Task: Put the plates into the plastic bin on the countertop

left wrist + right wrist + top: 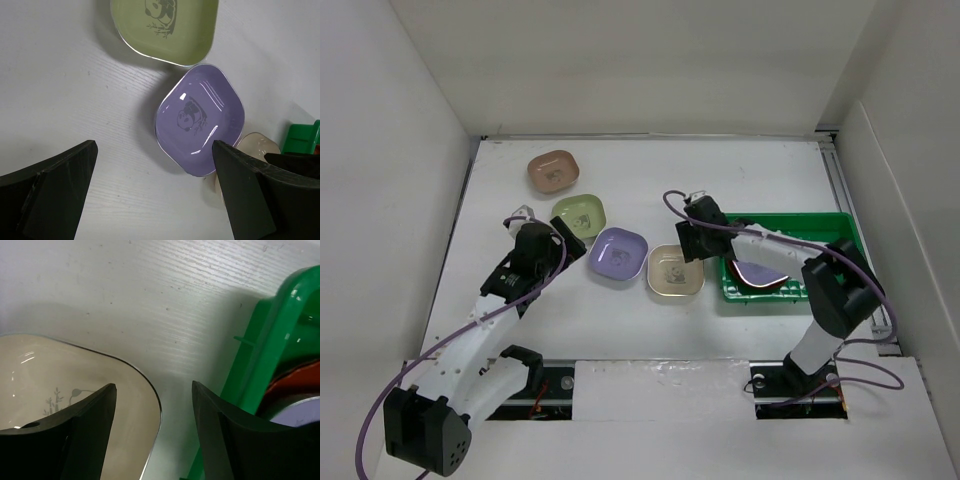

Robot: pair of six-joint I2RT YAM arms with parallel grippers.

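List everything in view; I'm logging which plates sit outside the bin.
tan-pink plate: 1, tan-pink, countertop, far left.
light green plate: 1, green, next to it.
lavender plate: 1, lavender, countertop centre.
cream plate: 1, cream, just left of bin.
red plate: 1, red, inside bin.
second lavender plate: 1, lavender, inside bin too.
plastic bin: 1, bright green, right.
countertop: 1, white.
left gripper: 1, black, fingers open beside lavender plate.
right gripper: 1, black, fingers open over cream plate's edge.
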